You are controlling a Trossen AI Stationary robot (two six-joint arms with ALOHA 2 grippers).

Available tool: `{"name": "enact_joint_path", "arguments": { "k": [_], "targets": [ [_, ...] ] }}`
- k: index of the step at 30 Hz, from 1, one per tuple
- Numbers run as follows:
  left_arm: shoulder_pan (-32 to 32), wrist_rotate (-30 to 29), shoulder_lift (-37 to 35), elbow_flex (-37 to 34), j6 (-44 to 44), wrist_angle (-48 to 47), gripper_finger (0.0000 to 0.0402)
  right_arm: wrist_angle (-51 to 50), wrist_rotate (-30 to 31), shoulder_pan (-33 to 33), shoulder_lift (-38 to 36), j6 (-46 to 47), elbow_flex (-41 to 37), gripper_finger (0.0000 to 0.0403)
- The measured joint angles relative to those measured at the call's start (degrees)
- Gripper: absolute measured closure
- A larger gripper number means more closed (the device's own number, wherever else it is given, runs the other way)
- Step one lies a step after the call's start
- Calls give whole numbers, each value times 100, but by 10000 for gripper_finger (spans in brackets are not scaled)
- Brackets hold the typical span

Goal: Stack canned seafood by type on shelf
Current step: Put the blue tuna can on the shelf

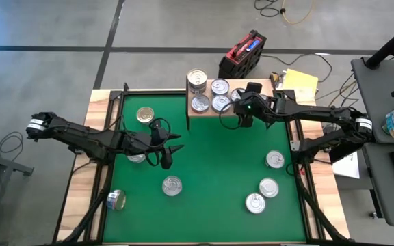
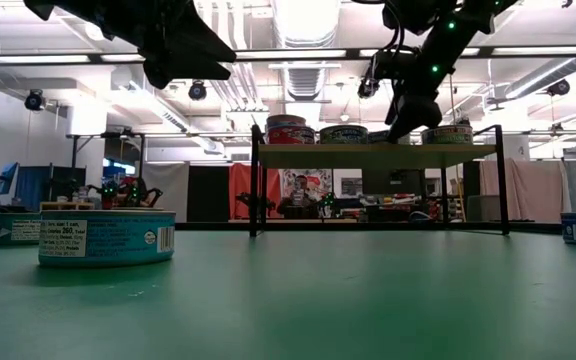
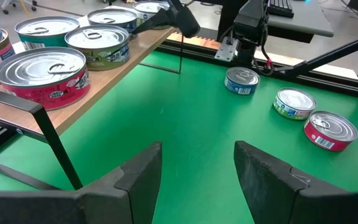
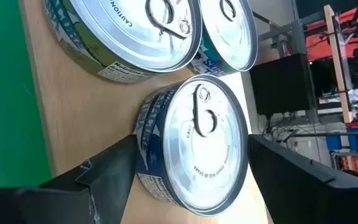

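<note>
Blue-labelled tuna tin (image 4: 191,146) sits on the shelf (image 1: 204,109) between the right gripper's (image 4: 188,168) parted jaws, which flank it without clearly gripping. Left gripper (image 1: 172,152) hovers over the green mat (image 1: 217,164), jaws open and empty, with loose tins (image 1: 172,185) scattered nearby.

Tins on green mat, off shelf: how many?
7 short round metal tins: gold-topped one left of the wooden shelf, one partly under the left arm, one mid-mat, one on its side at the left edge, three at right.
</note>
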Motion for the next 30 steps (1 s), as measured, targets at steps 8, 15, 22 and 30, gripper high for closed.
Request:
{"name": "enact_joint_path", "arguments": {
  "k": [8, 15, 22, 30],
  "targets": [
    [0, 0, 0, 0, -2, -1, 217, -160, -260, 163, -171, 465, -2, 112],
    [0, 0, 0, 0, 0, -2, 217, -157, -1043, 264, -539, 1213, -7, 151],
    [0, 0, 0, 0, 0, -2, 217, 282, -1151, 10, -796, 1705, -7, 290],
    [0, 0, 0, 0, 0, -2, 217, 284, -1818, -655, -732, 2330, -11, 393]
  ]
}}
